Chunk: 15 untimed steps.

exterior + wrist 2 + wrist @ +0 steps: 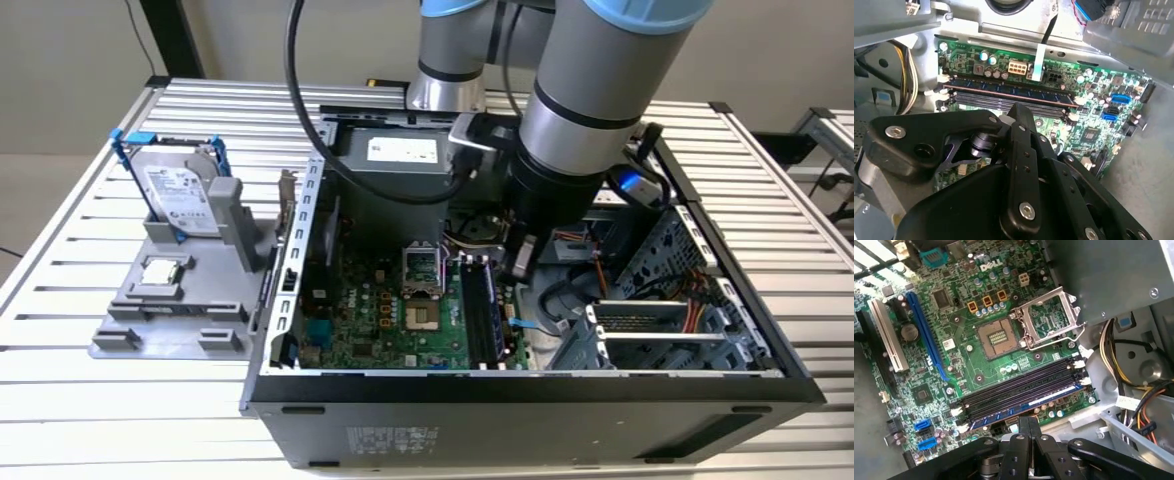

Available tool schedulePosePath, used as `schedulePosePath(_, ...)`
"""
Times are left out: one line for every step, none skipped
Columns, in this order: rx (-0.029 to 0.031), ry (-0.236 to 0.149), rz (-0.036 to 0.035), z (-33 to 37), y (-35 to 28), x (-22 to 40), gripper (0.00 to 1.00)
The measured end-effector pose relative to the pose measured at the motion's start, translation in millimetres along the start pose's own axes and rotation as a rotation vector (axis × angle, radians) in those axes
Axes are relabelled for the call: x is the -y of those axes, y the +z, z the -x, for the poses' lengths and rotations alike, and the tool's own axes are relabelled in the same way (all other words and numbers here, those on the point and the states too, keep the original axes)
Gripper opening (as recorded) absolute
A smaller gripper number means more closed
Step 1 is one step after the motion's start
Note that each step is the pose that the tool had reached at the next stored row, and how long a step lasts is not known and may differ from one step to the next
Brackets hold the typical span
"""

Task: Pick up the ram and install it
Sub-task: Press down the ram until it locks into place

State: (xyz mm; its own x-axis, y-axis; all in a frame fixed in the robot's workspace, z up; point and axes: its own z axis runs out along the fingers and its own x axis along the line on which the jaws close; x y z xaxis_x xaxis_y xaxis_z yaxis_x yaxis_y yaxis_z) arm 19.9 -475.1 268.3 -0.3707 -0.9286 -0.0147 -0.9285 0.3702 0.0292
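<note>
The open computer case [534, 385] is lying on the slatted table [80, 380], and the arm [587, 130] is reaching down into it, over the motherboard [387, 320]. The ram [1009, 91] is sitting in the outermost memory slot; in the first wrist view it is the stick [1024, 405] nearest to the gripper [1026, 432]. The fingers are standing pressed together with nothing between them, just above the stick.

I think the risk is uneven seating: if only one end is pushed, the white latches [1080, 363] may not be locking. The bundle of cables [1114, 360] and the open processor socket [999, 337] are lying close by. The hard drive [174, 185] and the processor chip [160, 270] are waiting on the grey stand [160, 320], outside the case.
</note>
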Motion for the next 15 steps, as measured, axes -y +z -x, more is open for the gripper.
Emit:
schedulePosePath(-0.0002,-0.01,-0.0001,0.0,0.0,0.0,0.0)
schedulePosePath(-0.0003,-0.02,-0.0002,0.0,0.0,0.0,0.0)
schedulePosePath(-0.0006,-0.031,-0.0004,0.0,0.0,0.1,0.0)
schedulePosePath(-0.0008,-0.042,-0.0004,0.0,0.0,0.1,0.0)
schedulePosePath(-0.0011,-0.051,-0.0005,0.0,0.0,0.1,0.0)
schedulePosePath(-0.0012,-0.062,-0.0005,0.0,0.0,0.1,0.0)
schedulePosePath(-0.0014,-0.073,-0.0006,0.1,0.0,0.1,0.0)
schedulePosePath(-0.0017,-0.084,-0.0005,0.1,0.0,0.2,0.0)
schedulePosePath(-0.0019,-0.094,-0.0003,0.1,0.0,0.2,0.0)
schedulePosePath(-0.0022,-0.106,-0.0001,0.1,0.0,0.2,0.0)
schedulePosePath(-0.0024,-0.117,-0.0001,0.1,0.0,0.2,0.0)
schedulePosePath(-0.0026,-0.129,-0.0003,0.1,0.0,0.2,0.0)
schedulePosePath(-0.0028,-0.141,-0.0005,0.1,0.0,0.3,0.0)
schedulePosePath(-0.003,-0.152,-0.0006,0.1,0.0,0.3,0.0)
schedulePosePath(-0.0032,-0.162,-0.0007,0.1,0.0,0.3,0.0)
